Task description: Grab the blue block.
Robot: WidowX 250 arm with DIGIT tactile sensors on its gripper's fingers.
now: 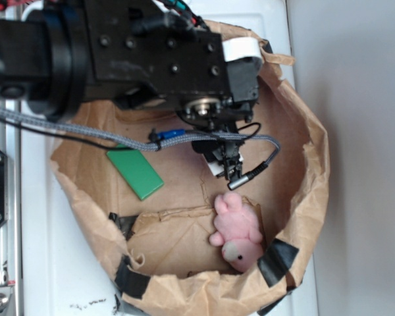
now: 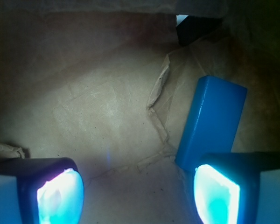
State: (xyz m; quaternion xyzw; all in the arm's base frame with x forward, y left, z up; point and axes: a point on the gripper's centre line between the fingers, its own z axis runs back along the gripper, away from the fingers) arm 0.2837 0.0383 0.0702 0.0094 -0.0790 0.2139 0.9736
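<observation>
Wrist view: gripper (image 2: pixel 137 191) is sitting spread wide, pads (image 2: pixel 59 196) glowing at the bottom corners, nothing between them. Blue block (image 2: pixel 212 123) is lying on the brown paper (image 2: pixel 93 107) right of center, its near end just above the right pad. Black tape (image 2: pixel 193 29) is showing top right.

Smooth blue block (image 2: pixel 212 122), creased paper (image 2: pixel 93 107)

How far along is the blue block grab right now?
Approach looks done: the gripper is down inside the brown paper bag, open. In hand: lining up, since the flat blue rectangular block lies ahead of the right finger, not between them. Left: centering, closing, lifting.
</observation>
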